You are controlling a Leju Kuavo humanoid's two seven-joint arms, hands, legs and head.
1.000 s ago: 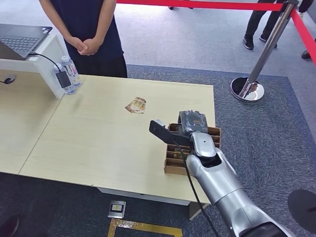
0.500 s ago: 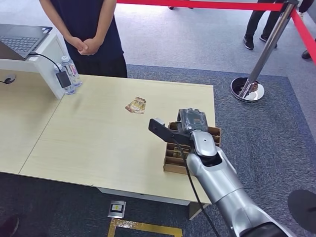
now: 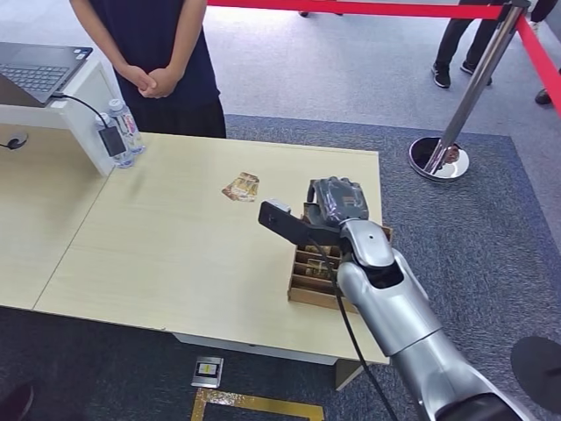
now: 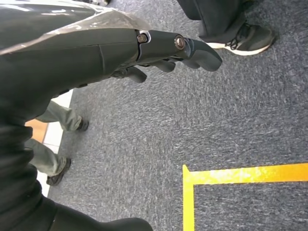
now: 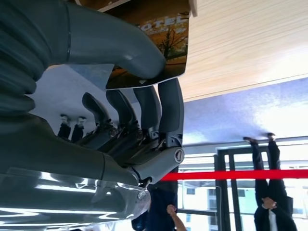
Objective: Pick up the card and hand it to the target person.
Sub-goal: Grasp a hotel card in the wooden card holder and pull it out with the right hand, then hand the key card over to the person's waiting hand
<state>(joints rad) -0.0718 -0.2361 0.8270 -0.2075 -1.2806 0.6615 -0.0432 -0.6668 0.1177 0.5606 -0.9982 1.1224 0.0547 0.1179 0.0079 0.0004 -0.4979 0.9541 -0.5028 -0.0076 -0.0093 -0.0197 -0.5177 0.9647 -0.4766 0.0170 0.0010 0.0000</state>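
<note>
At the table's [image 3: 166, 254] far left, around ten o'clock, a laptop [image 3: 39, 66] sits on a white stand, with two water bottles [image 3: 123, 132] just beside it. Behind the table's far edge, near eleven o'clock, a person [image 3: 155, 61] stands with hands clasped. Toward the middle, at about twelve o'clock, a loose card [image 3: 241, 187] lies flat on the wood, well apart from the box. At the right end, about three o'clock, the right hand [image 3: 337, 203] hangs over the cardboard divider box [image 3: 308, 279]. The right wrist view shows this right hand [image 5: 145, 96] pinching a card [image 5: 163, 45] printed with an autumn scene, thumb on one face, dark fingers [image 5: 169, 108] on the other. A red barrier rope [image 3: 371, 9] and its chrome post [image 3: 463, 96] stand at one o'clock. The left hand [image 4: 145, 53] hangs over grey carpet, fingers extended and holding nothing.
</note>
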